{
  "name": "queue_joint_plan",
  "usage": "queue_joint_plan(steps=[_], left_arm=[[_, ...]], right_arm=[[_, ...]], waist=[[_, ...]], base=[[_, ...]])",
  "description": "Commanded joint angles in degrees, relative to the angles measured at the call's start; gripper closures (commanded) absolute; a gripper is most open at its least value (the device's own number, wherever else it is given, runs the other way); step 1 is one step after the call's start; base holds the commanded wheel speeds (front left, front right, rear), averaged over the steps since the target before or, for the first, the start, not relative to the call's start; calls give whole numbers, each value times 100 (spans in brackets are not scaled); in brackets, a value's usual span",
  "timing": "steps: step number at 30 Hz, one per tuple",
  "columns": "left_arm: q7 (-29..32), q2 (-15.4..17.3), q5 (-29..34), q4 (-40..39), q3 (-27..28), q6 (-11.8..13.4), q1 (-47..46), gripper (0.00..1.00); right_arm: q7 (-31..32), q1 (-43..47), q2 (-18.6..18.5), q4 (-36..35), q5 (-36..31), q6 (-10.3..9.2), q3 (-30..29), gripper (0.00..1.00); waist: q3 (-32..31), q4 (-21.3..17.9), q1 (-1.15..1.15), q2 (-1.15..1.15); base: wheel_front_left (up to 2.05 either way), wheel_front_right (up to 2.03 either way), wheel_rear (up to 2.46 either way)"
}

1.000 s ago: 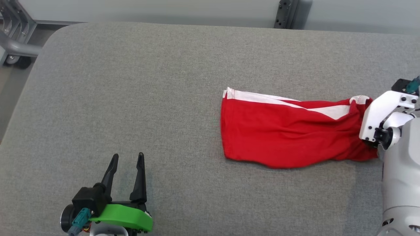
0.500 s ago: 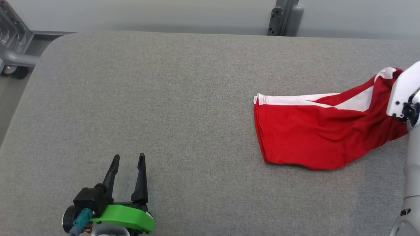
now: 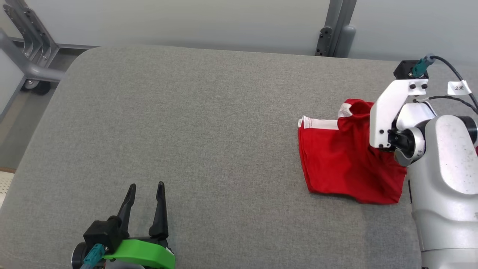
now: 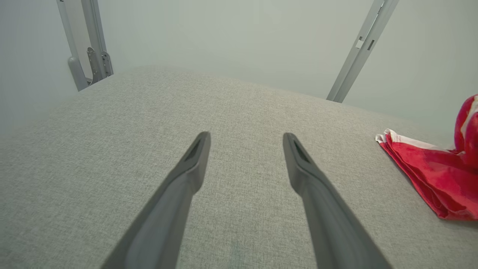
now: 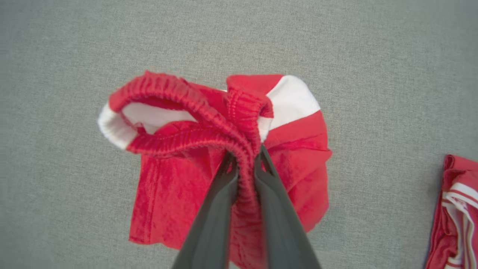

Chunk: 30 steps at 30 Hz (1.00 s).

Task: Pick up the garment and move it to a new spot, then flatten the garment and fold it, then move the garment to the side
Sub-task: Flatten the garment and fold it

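Red fabric shorts with white stripes (image 5: 164,194) hang under the right claw (image 5: 245,156), which clamps their waistband (image 5: 175,87), hem (image 3: 303,157) lying toward the distant, open left claw (image 3: 146,185).

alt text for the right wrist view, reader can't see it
The right hand is shut on the ribbed waistband of a bunched red and white garment over a grey fabric surface. Another red striped cloth lies at the right edge.
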Motion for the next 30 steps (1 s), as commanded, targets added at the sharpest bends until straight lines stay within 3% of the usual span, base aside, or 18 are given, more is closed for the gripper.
queue_joint_plan(steps=[1,19,20,27,30], left_arm=[[-14,4,-33,-25,-9,10,32,0],[-14,3,-166,3,-187,70,-87,0],[-14,3,-172,4,-185,80,-81,0],[-14,4,-101,48,-143,74,21,0],[-14,4,-67,49,-120,68,76,0]], right_arm=[[-12,87,21,-28,64,-8,67,100],[-774,-195,107,1226,578,-8,379,100],[-818,-225,110,1277,668,-8,389,0],[-1316,-575,104,1464,1824,-7,314,0],[-1717,-696,102,1447,1945,-8,172,0]], waist=[[34,40,0,0],[278,362,0,0],[271,361,0,0],[51,265,0,0],[-76,192,0,0]], base=[[0,0,0],[0,0,0],[0,0,0],[0,0,0],[0,0,0]])
